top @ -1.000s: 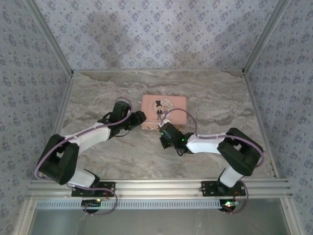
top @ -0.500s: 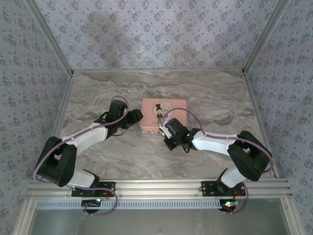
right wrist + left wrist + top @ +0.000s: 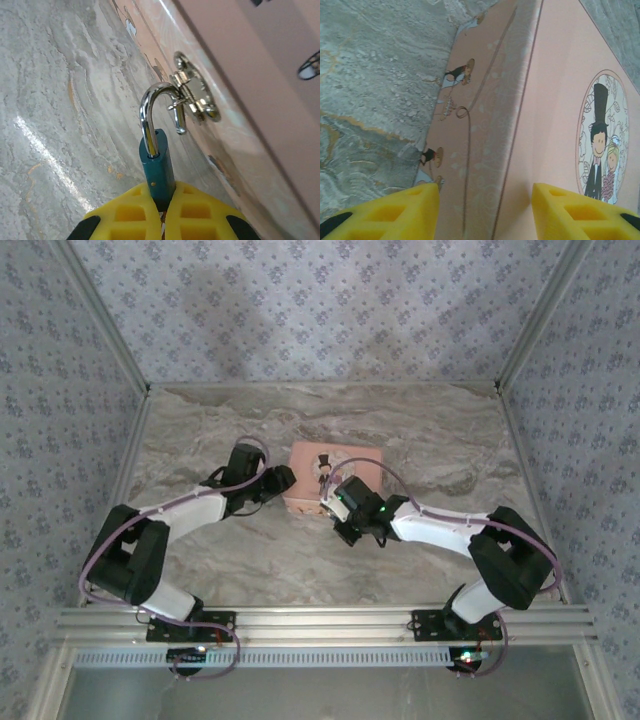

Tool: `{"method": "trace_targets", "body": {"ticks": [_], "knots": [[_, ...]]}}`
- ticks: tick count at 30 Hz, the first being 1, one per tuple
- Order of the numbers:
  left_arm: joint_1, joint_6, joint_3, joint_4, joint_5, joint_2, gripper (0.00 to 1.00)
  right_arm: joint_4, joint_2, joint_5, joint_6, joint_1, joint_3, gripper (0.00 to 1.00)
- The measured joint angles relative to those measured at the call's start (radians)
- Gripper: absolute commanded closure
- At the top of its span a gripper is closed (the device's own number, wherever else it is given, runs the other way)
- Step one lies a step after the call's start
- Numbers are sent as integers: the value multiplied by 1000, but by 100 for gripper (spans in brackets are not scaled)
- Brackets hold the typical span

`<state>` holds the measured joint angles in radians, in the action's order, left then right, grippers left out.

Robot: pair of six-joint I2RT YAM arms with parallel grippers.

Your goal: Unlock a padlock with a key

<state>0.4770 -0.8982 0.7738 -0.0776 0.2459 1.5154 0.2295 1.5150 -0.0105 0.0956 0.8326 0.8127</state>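
The marbled counter (image 3: 250,560) is spreading under both arms, and the pink tin (image 3: 305,475) is sitting on it just ahead of both tools, its lid picture of a top-hatted couple facing up. The left tool (image 3: 485,200) is hovering at the tin's left end with its yellow fingers (image 3: 410,205) standing apart; one finger is hanging over the tin's side wall and the other over the lid, so the tin's upper edge is running between them, though I cannot tell whether either finger is touching it. The right tool (image 3: 162,210) is reaching toward the tin's near wall with its fingers pressed together on the padlock (image 3: 156,165), clamping the blue-teal body by its lower end. The padlock is pointing straight out from the tool's tips, and its shackle (image 3: 150,105) is arching ahead with its free end standing out of the body, hooking at the small silver latch (image 3: 192,95) on the tin's wall.
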Motion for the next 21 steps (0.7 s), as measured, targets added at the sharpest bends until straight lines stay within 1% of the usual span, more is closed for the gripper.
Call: {"method": "trace_targets", "body": {"ticks": [12, 21], "knots": [[2, -1, 3, -20, 19, 13, 49, 26, 63, -16, 45, 49, 56, 100], [21, -4, 3, -32, 18, 19, 49, 30, 71, -20, 70, 70, 99, 100]]}}
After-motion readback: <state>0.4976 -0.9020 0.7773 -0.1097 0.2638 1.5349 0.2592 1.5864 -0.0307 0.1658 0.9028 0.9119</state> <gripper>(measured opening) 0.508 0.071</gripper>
